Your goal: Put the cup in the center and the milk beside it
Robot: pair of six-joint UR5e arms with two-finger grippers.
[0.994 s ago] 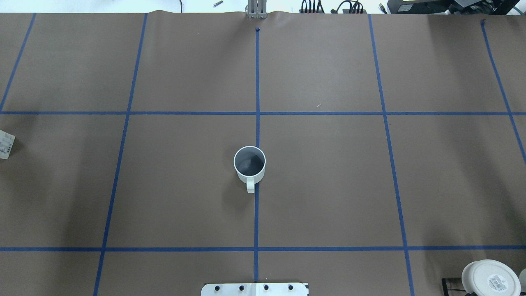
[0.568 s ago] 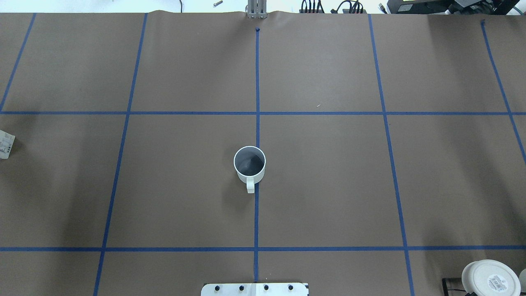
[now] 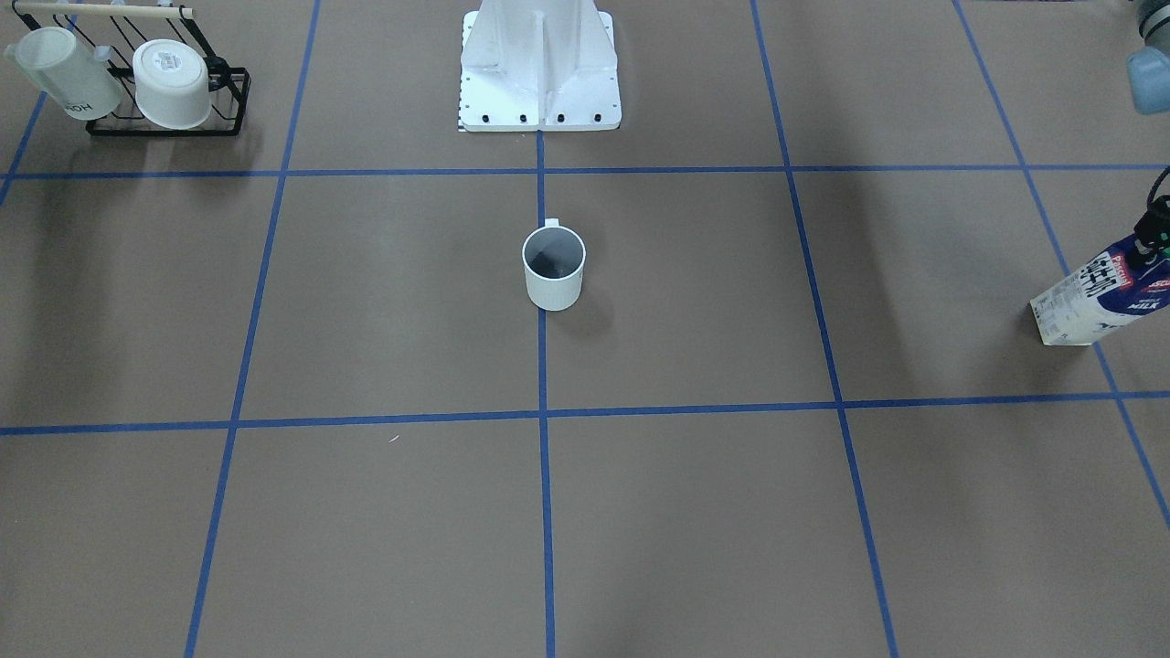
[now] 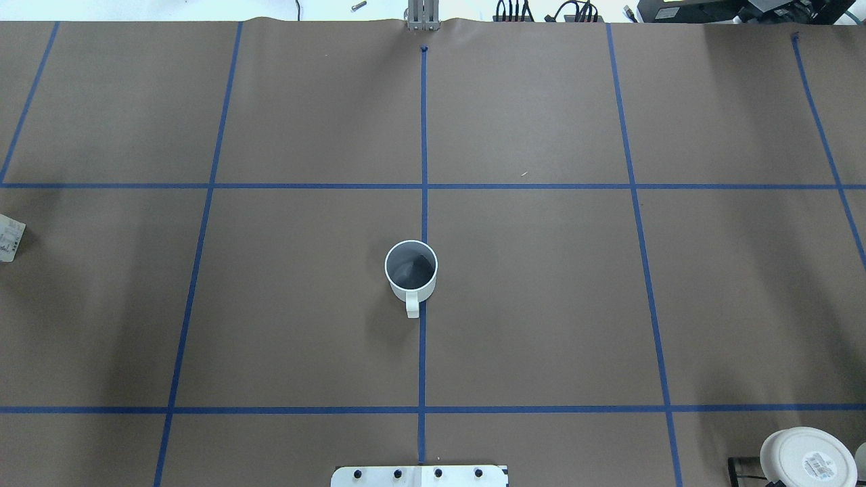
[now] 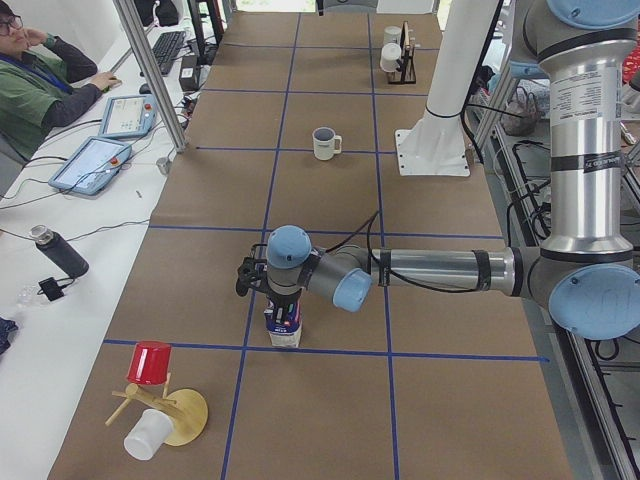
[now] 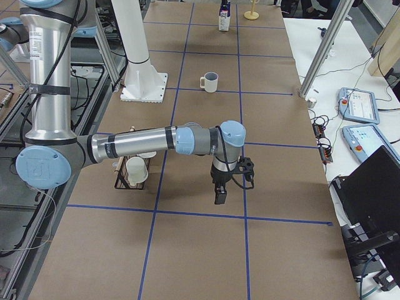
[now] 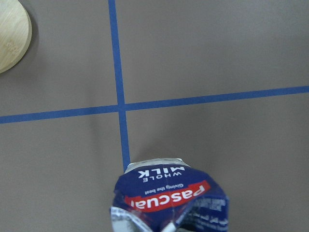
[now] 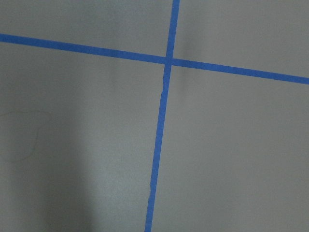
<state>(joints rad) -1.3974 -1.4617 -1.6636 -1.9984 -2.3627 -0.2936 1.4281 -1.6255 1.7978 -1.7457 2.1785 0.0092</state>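
The white cup (image 4: 411, 270) stands upright on the central blue tape line (image 4: 422, 352), handle toward the robot; it also shows in the front view (image 3: 553, 265). The navy and white milk carton (image 3: 1097, 297) stands far out on my left side, only its edge in the overhead view (image 4: 10, 237). My left gripper (image 5: 283, 300) is over the carton's top (image 7: 169, 200); a black part of it shows at the carton's top (image 3: 1154, 233), but I cannot tell its state. My right gripper (image 6: 220, 194) hangs above bare table, open and empty.
A black rack (image 3: 155, 110) holds a white tub (image 4: 805, 456) and a translucent cup (image 3: 64, 73) near the robot's right. The white robot base (image 3: 539, 64) stands behind the cup. A red cup (image 5: 150, 362) and a wooden stand (image 7: 9, 34) lie past the carton.
The carton's visible edge in the overhead view has shifted very slightly. The cup has not moved.
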